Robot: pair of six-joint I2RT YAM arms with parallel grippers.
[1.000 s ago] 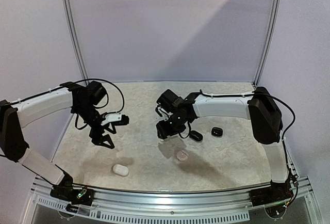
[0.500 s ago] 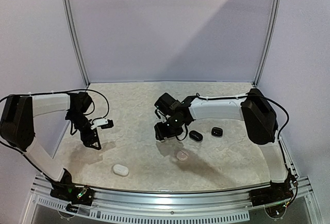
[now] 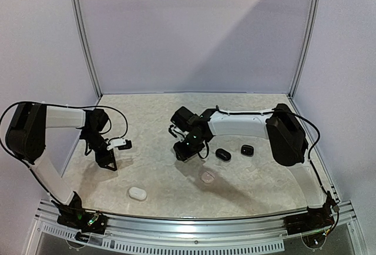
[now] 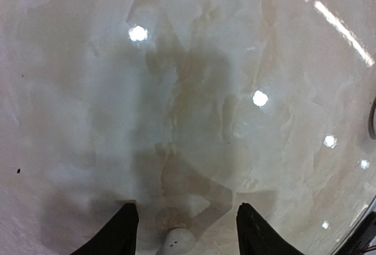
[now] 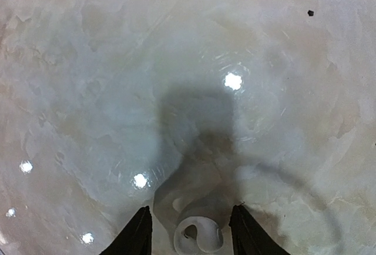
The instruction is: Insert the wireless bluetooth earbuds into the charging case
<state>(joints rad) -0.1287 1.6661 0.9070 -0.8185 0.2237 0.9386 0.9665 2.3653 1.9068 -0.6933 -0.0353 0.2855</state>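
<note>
My left gripper [image 3: 108, 160] is open low over the left side of the table. In the left wrist view a small white earbud [image 4: 176, 242] lies between its spread fingers [image 4: 186, 208], touching neither. My right gripper [image 3: 183, 150] is open over the table's middle. In the right wrist view a small white rounded piece with a dark hollow [image 5: 200, 236], seemingly an earbud, sits between its fingers [image 5: 191, 208] without touching them. A closed white case [image 3: 137, 193] lies near the front. A pale round case [image 3: 207, 176] lies in front of the right gripper. Neither earbud shows in the top view.
Two black oval pieces [image 3: 222, 154] [image 3: 247, 150] lie to the right of the right gripper. The marbled tabletop [image 3: 153, 120] is walled by pale panels at the back and sides. A metal rail [image 3: 188, 222] runs along the front edge.
My left arm has drawn back to the left, moving its gripper away from the middle. My right gripper has shifted slightly left. The cases have not moved.
</note>
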